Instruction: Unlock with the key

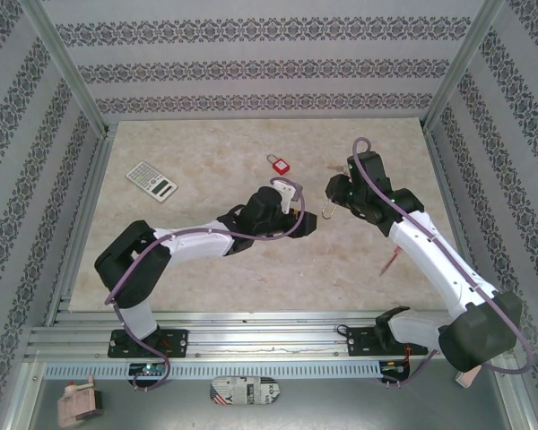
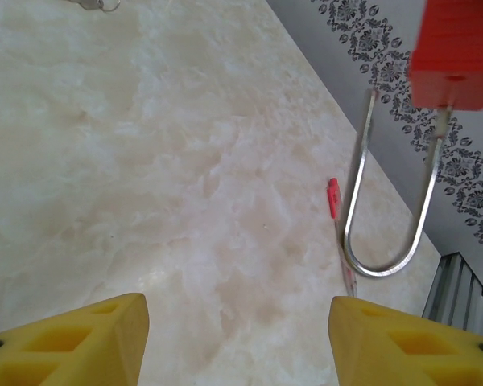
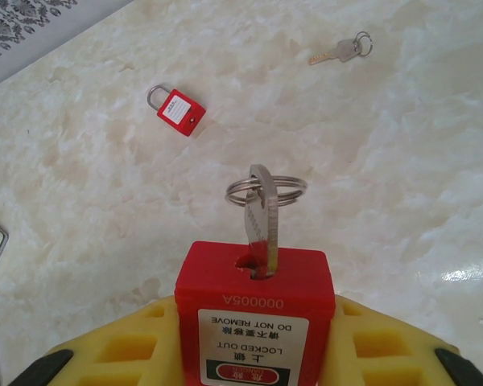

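Well beyond held padlock (image 3: 253, 299), spare padlock (image 3: 177, 110).

Bright light, faint shadows, table (image 3: 467, 273) glare, close padlock (image 2: 455, 52) seemingly blurred

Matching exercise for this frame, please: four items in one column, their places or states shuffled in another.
1 keyed padlock
2 second padlock
3 spare key
4 calculator

A lying on table, shackle shut
B table's left side
C clamped in right gripper
D loose on table, with ring

Pairs: 1-C, 2-A, 3-D, 4-B
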`<state>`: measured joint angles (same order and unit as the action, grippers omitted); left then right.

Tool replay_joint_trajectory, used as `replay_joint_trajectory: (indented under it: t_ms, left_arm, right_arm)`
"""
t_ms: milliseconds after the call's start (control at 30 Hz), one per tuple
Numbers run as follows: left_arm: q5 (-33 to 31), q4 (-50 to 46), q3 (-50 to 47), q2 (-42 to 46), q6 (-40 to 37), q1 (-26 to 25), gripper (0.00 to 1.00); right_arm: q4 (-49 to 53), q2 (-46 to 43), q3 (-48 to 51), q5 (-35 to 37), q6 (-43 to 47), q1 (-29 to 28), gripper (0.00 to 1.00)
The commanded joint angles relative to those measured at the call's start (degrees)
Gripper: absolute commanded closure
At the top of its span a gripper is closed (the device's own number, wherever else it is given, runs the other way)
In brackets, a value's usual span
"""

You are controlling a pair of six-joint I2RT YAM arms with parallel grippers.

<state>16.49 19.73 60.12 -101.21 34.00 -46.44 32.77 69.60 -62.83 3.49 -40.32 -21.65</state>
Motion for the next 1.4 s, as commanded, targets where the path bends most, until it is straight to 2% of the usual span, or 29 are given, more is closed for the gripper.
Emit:
replay_joint_trajectory:
  t_ms: [0, 300, 700, 867, 1067, 1133, 1233, 1367]
  left_arm:
    - [1.02, 5.94, 1.74, -0.79, 3.66, 0.72, 0.39]
    - [3.59, 11.12, 2.01, -3.76, 7.16, 1.79, 0.43]
    - [4.34, 12.78, 5.19, -8.18, 9.33, 1.81, 0.44]
    - [7.45, 19.92, 4.15, -10.15, 12.97, 1.79, 0.44]
    - [11.24, 28.56, -2.57, -9.93, 17.29, 1.81, 0.45]
    - [9.21, 24.71, -5.48, -7.31, 15.05, 1.95, 0.43]
    - [4.03, 15.01, -9.35, -1.78, 11.06, 3.20, 0.31]
    - [-0.23, 6.88, -13.36, 4.92, 8.88, 6.44, 0.22]
  right_arm:
    - [-0.35, -0.84, -0.64, -0.50, 0.06, -0.50, 0.93]
    - [-0.68, -1.41, 0.18, -1.12, -0.20, -0.94, 0.94]
    - [-2.25, -1.14, 0.20, -3.74, -1.66, -1.95, 0.95]
    - [-3.07, -0.96, 0.67, -4.63, -2.39, -1.61, 0.95]
    - [-2.73, -1.14, 1.42, -4.77, -2.10, 0.41, 0.95]
    - [-1.28, -1.04, 1.48, -4.46, -1.58, 0.55, 0.94]
    - [1.24, -1.30, 2.76, -3.90, -0.79, 0.56, 0.95]
    - [5.45, -1.52, 4.77, -2.97, 0.42, 0.22, 0.94]
